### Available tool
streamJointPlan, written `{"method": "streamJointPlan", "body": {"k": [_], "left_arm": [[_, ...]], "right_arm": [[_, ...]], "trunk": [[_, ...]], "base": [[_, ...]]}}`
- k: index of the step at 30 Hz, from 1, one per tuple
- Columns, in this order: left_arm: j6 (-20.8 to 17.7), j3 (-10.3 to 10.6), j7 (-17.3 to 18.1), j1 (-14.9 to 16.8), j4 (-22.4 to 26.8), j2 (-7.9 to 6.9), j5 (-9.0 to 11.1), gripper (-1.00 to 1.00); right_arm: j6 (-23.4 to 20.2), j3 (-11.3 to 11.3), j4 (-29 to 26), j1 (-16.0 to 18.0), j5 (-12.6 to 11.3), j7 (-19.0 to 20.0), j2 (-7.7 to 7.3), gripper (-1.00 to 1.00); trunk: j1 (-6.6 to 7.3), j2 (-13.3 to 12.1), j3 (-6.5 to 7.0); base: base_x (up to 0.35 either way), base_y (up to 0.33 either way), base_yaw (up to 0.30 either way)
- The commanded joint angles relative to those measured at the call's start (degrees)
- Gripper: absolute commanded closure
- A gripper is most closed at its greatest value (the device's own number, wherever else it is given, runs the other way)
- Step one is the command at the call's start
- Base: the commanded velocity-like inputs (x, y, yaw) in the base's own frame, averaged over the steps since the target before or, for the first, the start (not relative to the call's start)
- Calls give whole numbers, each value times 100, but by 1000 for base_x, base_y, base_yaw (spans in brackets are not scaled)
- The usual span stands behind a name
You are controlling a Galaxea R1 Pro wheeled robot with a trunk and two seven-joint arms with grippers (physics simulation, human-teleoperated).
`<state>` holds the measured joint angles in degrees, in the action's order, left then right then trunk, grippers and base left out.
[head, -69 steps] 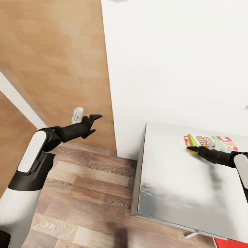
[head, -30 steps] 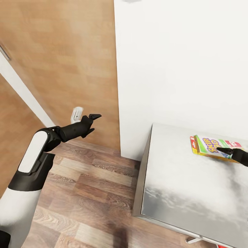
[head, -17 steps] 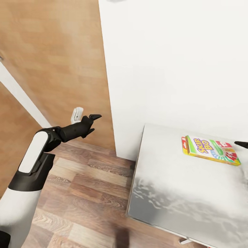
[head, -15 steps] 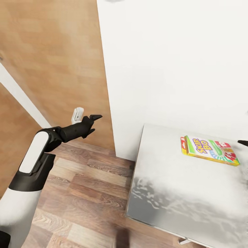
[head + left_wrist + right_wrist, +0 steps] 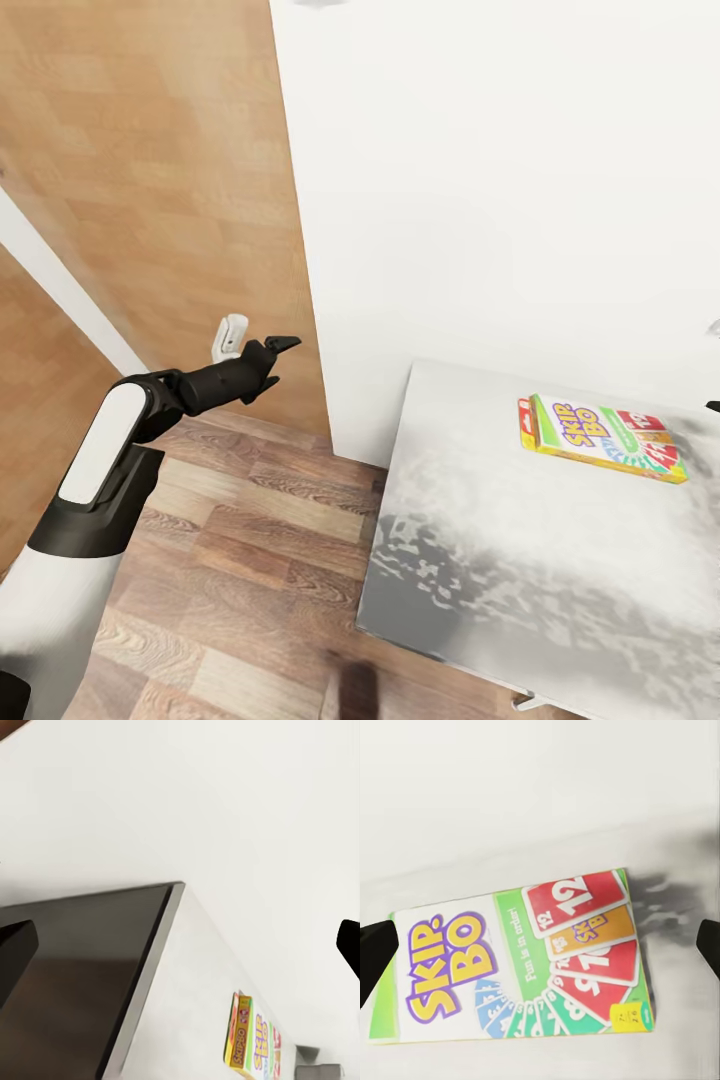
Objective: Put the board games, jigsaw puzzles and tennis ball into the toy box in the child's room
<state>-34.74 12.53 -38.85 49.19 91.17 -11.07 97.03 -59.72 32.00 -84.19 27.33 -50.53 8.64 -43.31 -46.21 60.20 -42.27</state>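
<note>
SKIP-BO board game [image 5: 602,451] lying flat on the pale grey surface [image 5: 480,560] beside the white wall [image 5: 500,200], not yet in any toy box. Right pincer [image 5: 540,945] open, fingertips spread either side above it; left pincer [image 5: 268,362] open, empty, over the wood floor [image 5: 220,560]. Judged early: grasping and boxing remain.

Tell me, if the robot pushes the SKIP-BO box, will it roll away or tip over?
Probably neither. The SKIP-BO box lies flat on the table, so it would likely slide. It looks thin and stiff, probably light. Its smooth printed top might be slippery.
</note>
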Motion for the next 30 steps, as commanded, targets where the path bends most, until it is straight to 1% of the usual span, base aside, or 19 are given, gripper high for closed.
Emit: {"method": "streamJointPlan", "body": {"k": [1, 4, 10, 13, 15, 16, 17, 18, 19, 20, 22, 23, 25, 26, 28, 29, 30], "left_arm": [[10, 8, -57, 1, 6, -5, 56, -100], [10, 10, -61, 0, 6, -5, 57, -100], [16, 17, -72, -9, 6, -3, 66, -100], [17, 18, -74, -16, 6, -2, 71, -100], [18, 19, -76, -25, 8, -1, 74, -100], [18, 19, -76, -25, 8, -1, 74, -100], [18, 20, -77, -30, 9, -1, 75, -100], [18, 20, -77, -30, 9, -1, 75, -100], [19, 22, -77, -34, 10, -1, 76, -100], [19, 22, -77, -34, 10, -1, 76, -100], [19, 25, -78, -40, 14, -1, 77, -100], [19, 25, -78, -40, 14, -1, 77, -100], [16, 27, -78, -43, 17, -1, 78, -100], [16, 27, -78, -43, 17, -1, 78, -100], [14, 28, -78, -46, 21, -1, 85, -100], [14, 28, -78, -46, 21, -1, 85, -100], [13, 28, -77, -46, 23, -1, 91, -100]], "right_arm": [[-28, 11, 15, 14, 59, 52, -4, -100], [-28, 7, 39, 22, 63, 42, -6, -100], [-28, -17, 325, 71, 86, 17, -9, -100], [-28, -52, 485, 119, 96, 13, -5, -100], [-28, -153, 600, 200, 107, 9, 14, -100], [-28, -153, 600, 200, 107, 9, 14, -100], [-28, -238, 645, 249, 110, 6, 21, -100], [-28, -238, 645, 249, 110, 6, 21, -100], [-28, -343, 693, 303, 114, 3, 29, -100], [-28, -343, 693, 303, 114, 3, 29, -100], [-28, -586, 818, 423, 120, -6, 36, -100], [-28, -586, 818, 423, 120, -6, 36, -100], [-28, -823, 1020, 582, 124, -11, 46, -100], [-28, -823, 1020, 582, 124, -11, 46, -100], [-28, -1042, 1293, 786, 127, -11, 61, -100], [-28, -1042, 1293, 786, 127, -11, 61, -100], [-28, -1148, 1452, 903, 129, -12, 71, -100]], "trunk": [[0, 3, -5], [0, 3, -5], [0, 3, -5], [0, 3, -5], [0, 3, -5], [0, 3, -5], [0, 3, -5], [0, 3, -5], [0, 3, -5], [0, 3, -5], [0, 3, -5], [0, 3, -5], [0, 3, -5], [0, 3, -5], [0, 3, -5], [0, 3, -5], [0, 3, -5]], "base": [[2, -13, 0], [1, -11, 0], [1, -6, 0], [0, -3, 0], [0, -2, 0], [0, -2, 0], [0, -1, 0], [0, -1, 0], [0, -1, 0], [0, -1, 0], [0, 0, 0], [0, 0, 0], [0, 0, 0], [0, 0, 0], [0, 0, 0], [0, 0, 0], [0, 0, 0]]}}
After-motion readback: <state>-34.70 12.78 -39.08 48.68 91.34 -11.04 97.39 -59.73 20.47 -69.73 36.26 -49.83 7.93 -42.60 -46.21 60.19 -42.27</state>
